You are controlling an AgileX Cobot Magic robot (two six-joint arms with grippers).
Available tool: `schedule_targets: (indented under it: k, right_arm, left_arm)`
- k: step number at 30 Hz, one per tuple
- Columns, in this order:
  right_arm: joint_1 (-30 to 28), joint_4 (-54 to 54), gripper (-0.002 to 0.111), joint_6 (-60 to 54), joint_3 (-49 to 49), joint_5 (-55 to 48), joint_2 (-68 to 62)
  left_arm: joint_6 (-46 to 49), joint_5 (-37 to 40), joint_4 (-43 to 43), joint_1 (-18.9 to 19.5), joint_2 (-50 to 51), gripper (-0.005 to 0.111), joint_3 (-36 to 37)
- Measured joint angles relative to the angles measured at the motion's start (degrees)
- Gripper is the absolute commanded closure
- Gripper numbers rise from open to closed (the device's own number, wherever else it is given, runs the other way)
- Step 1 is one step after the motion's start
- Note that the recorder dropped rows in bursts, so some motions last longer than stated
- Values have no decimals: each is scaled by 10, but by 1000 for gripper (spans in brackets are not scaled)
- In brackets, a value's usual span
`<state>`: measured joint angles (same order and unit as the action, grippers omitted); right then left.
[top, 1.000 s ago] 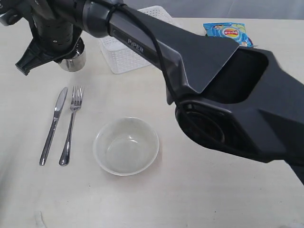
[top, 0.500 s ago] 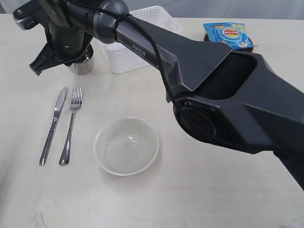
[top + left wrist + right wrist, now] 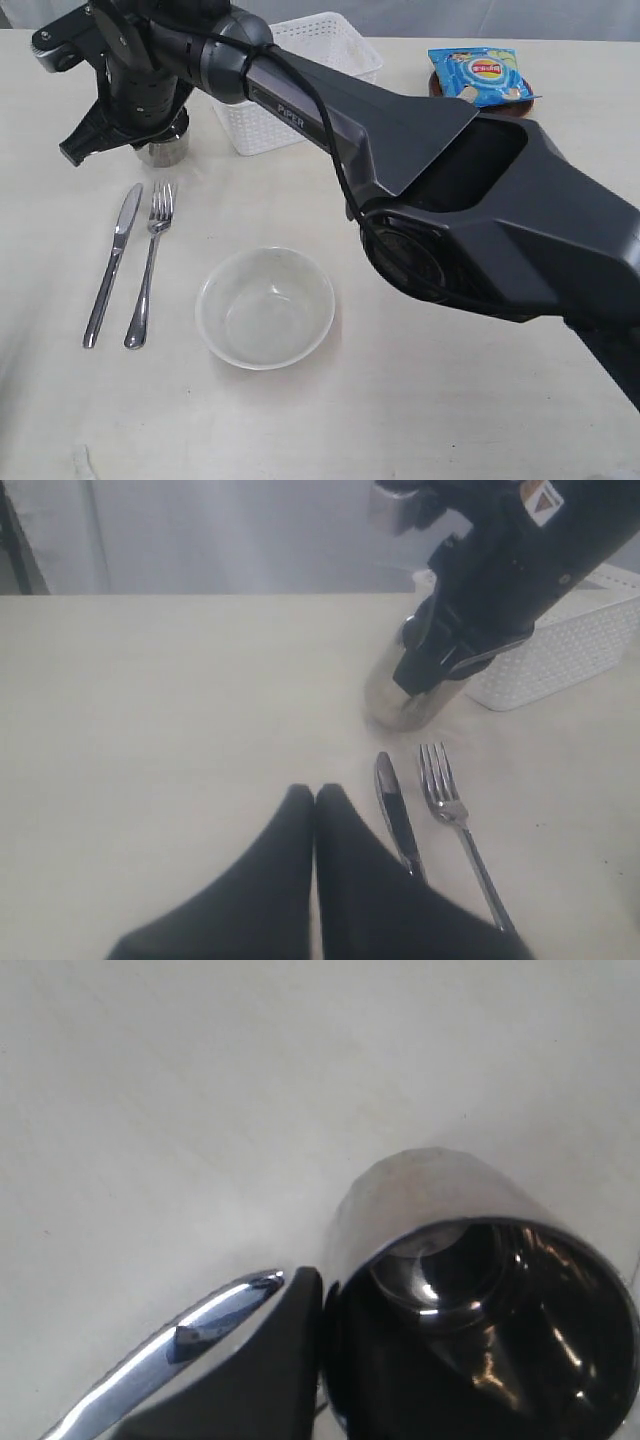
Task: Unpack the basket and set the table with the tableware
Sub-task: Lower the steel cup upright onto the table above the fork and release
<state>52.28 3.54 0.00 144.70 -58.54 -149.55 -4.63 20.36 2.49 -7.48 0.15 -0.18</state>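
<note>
As the right gripper [image 3: 158, 128] pinches the steel cup [image 3: 168, 153] by its wall, near the table's [image 3: 400, 420] far-left corner:
Cup prob. light, rigid, slick, so the rim pinch may slip. Left gripper [image 3: 315, 796] closed, empty.

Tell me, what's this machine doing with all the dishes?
It is laying out tableware. The right gripper, reaching across, holds a steel cup by its rim at or just above the table, next to the white basket. A knife, fork and white bowl already lie out. The left gripper is shut and empty, hovering near the knife.
</note>
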Motion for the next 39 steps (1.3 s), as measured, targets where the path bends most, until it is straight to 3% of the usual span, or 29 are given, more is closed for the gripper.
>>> schedule_targets:
  k: [14,20,39]
  right_arm:
    - [-12,-9,108,0,0,2,-6]
    - [-12,-18,78,0,0,2,-6]
    - [-12,-22,78,-12,0,56,-2]
  left_arm:
    - [0,0,0,0,0,107,0]
    - [0,0,0,0,0,107,0]
    - [0,0,0,0,0,107,0]
